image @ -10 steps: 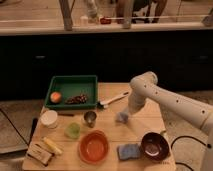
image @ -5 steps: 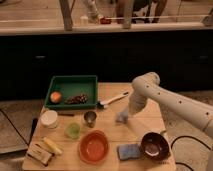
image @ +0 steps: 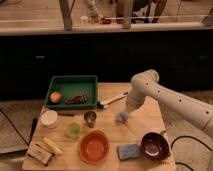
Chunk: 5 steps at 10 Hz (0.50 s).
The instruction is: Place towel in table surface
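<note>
Right of the small metal cup point(image: 90, 118), the white arm's gripper point(image: 124, 113) is hanging low over the wooden table point(image: 147, 117), the pale crumpled towel point(image: 121, 119) bunching at its tip; whether it is gripping cannot be told

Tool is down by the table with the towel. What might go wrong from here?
1. The tool is by the towel, low over the table, between the metal cup and the brush. A sideways drift might knock either.
2. The orange bowl and blue sponge sit just in front, so the towel could end up draped over one rather than on bare wood.
</note>
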Tool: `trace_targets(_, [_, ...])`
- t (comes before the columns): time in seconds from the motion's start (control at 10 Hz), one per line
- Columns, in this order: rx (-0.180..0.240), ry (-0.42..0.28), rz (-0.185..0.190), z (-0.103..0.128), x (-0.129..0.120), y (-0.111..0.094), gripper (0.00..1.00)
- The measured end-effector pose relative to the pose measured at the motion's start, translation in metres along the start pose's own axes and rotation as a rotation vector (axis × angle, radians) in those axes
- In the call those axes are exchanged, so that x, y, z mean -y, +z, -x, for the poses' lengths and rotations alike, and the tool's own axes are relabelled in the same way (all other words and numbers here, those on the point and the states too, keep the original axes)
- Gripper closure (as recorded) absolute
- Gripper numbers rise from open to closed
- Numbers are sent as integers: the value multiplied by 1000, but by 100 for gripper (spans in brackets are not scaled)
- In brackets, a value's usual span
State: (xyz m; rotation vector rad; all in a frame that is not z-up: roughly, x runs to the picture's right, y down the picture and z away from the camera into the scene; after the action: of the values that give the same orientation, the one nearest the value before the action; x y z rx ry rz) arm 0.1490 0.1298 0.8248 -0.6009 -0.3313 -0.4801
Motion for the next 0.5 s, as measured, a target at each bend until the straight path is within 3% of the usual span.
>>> trace_targets(0.1, [4, -8, 4, 2, 2, 4, 21])
trace_targets(0.5, [20, -31, 33, 13, 8, 27, 20])
